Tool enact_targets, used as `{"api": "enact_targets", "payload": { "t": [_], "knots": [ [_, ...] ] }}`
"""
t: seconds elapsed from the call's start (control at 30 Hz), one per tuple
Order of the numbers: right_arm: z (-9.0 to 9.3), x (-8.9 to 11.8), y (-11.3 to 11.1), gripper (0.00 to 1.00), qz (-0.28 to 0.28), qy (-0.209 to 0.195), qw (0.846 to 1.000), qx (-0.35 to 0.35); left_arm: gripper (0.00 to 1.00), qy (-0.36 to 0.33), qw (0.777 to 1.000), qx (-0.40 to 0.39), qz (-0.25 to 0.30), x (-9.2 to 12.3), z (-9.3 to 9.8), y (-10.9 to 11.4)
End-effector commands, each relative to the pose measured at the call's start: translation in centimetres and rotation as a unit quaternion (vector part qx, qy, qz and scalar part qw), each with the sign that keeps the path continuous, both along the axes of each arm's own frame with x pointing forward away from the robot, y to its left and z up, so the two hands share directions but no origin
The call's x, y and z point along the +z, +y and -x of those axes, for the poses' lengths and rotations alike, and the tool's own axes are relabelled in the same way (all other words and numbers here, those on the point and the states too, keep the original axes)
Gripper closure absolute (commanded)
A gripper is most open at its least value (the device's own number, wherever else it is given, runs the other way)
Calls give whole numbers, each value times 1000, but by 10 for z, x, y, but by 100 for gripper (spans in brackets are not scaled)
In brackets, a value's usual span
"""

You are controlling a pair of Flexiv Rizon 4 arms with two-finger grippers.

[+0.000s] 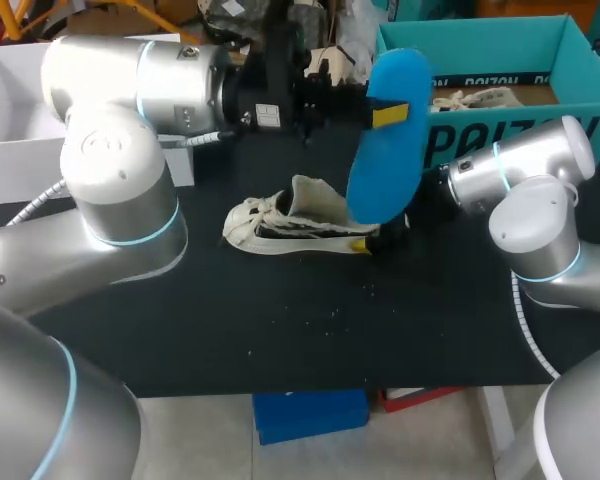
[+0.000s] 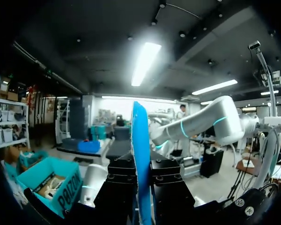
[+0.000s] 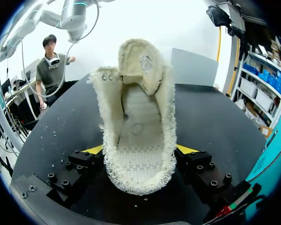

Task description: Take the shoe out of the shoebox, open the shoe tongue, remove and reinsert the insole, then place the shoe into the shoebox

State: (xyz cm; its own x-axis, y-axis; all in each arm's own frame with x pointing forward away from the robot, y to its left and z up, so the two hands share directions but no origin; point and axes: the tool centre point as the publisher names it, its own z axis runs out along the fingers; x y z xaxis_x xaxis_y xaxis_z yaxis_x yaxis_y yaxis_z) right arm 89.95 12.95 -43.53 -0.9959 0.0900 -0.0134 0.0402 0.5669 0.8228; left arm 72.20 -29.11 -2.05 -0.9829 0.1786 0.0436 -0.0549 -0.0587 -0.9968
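Note:
A cream shoe (image 1: 290, 225) lies on the black table (image 1: 280, 320), toe to the left, tongue pulled up. My right gripper (image 1: 377, 241) grips its heel: in the right wrist view the yellow-tipped fingers (image 3: 93, 150) press the shoe (image 3: 138, 136) from both sides, and its inside is bare. My left gripper (image 1: 385, 113) is shut on the blue insole (image 1: 385, 165), which hangs above the heel. In the left wrist view the insole (image 2: 140, 140) stands edge-on between the black fingers of the left gripper (image 2: 142, 174). The teal shoebox (image 1: 570, 55) stands open at the back right.
A white box (image 1: 20, 110) stands at the back left, behind my left arm. Something pale with laces (image 1: 480, 97) lies inside the shoebox (image 2: 70, 183). Small crumbs (image 1: 330, 312) dot the table in front of the shoe. Bare table stretches toward the front edge.

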Motion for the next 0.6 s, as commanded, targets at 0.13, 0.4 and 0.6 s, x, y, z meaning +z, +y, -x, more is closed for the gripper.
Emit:
{"api": "enact_targets", "payload": {
  "t": [0.13, 0.4, 0.6],
  "knots": [
    [-1, -3, 0, 100, 1, 0, 1000, 0, 100, 48, 997, 24, 51, 34, 24, -10],
    [-1, -3, 0, 100, 1, 0, 1000, 0, 100, 78, 995, 12, 53, 73, 41, -7],
    [-1, -3, 0, 100, 1, 0, 1000, 0, 100, 106, 991, -3, 83, 95, 53, -6]
  ]
}}
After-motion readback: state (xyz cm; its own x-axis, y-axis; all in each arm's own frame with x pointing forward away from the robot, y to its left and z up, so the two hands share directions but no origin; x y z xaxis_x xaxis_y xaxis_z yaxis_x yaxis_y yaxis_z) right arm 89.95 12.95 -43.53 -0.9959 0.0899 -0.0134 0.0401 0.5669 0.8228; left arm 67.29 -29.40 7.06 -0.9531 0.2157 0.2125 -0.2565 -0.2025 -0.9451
